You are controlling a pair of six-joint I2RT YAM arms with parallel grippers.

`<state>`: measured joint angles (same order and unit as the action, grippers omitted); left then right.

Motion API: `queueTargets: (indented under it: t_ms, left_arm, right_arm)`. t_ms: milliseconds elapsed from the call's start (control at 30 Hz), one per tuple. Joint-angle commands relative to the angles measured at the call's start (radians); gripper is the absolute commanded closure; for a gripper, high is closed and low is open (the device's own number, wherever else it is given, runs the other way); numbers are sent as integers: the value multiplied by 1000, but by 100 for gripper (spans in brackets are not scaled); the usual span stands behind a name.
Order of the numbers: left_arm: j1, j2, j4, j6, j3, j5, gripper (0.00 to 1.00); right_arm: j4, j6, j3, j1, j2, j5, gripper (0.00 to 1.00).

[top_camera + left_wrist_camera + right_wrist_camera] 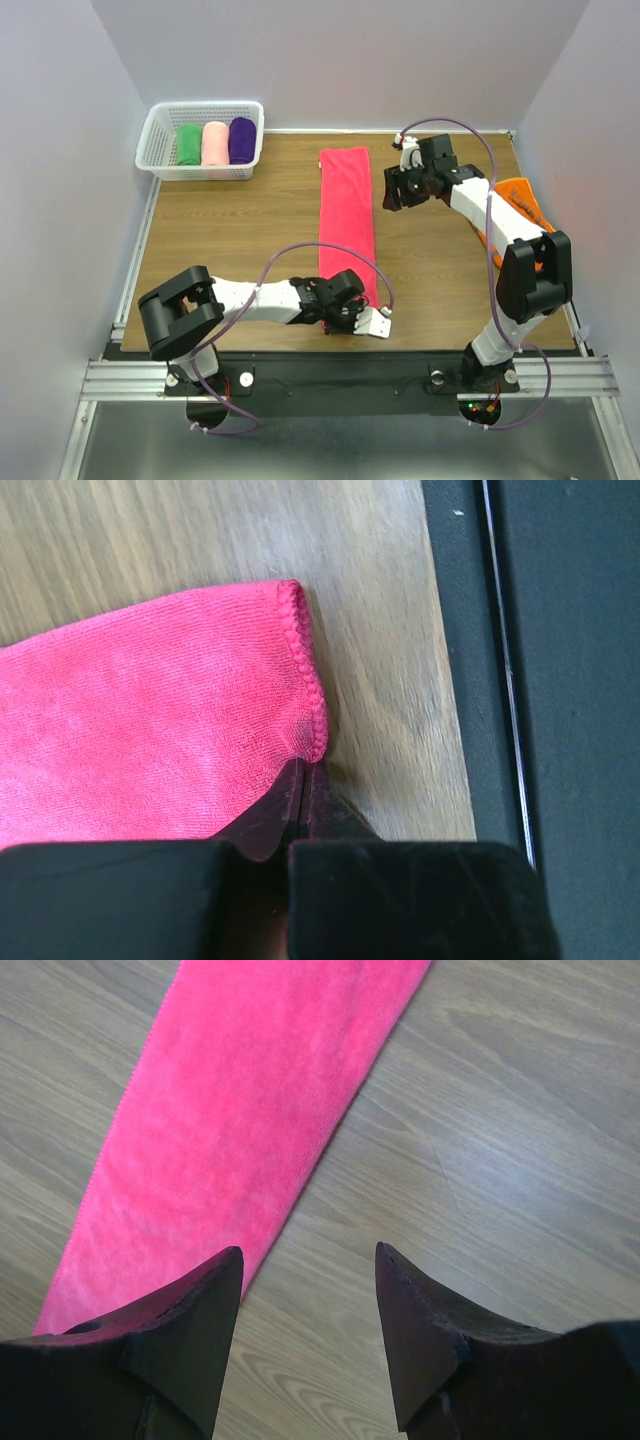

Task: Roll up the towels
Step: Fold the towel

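**Item 1.** Hot-pink soft cloth hand towel [346, 205] [150, 740] [240, 1090], folded into a long narrow strip. It lies flat down the middle of the wooden table [240, 220], running from near the far edge to the near edge, and is not yet rolled.

- You have the left gripper [345, 305] [305, 780] pinched shut on a hemmed corner at the near end. By my judgement that is a fair purchase for starting the roll there.
- Your right gripper [393, 190] [308, 1250] hangs just right of the strip's far end, fingers moderately apart and holding nothing. It is probably placed to steady that end.

**Item 2.** Orange printed cloth towel [520, 200], unrolled at the table's right edge and partly under the right arm. I take it to be next in line.

**Item 3.** White plastic lattice basket [200, 104] at the far left corner. It holds a green roll [188, 145], a pale pink roll [215, 143] and a purple roll [241, 140], side by side.
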<state>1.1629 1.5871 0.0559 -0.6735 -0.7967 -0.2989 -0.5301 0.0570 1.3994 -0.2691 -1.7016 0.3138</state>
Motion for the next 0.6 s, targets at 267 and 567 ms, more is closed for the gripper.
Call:
queueTargets:
  t_ms: [267, 567]
  left_arm:
    - [23, -70, 251, 20, -107, -126, 100]
    - [-22, -56, 311, -34, -202, -129, 100]
  right_arm:
    - [16, 23, -19, 13, 37, 34, 40]
    - [18, 24, -11, 21, 26, 41, 40]
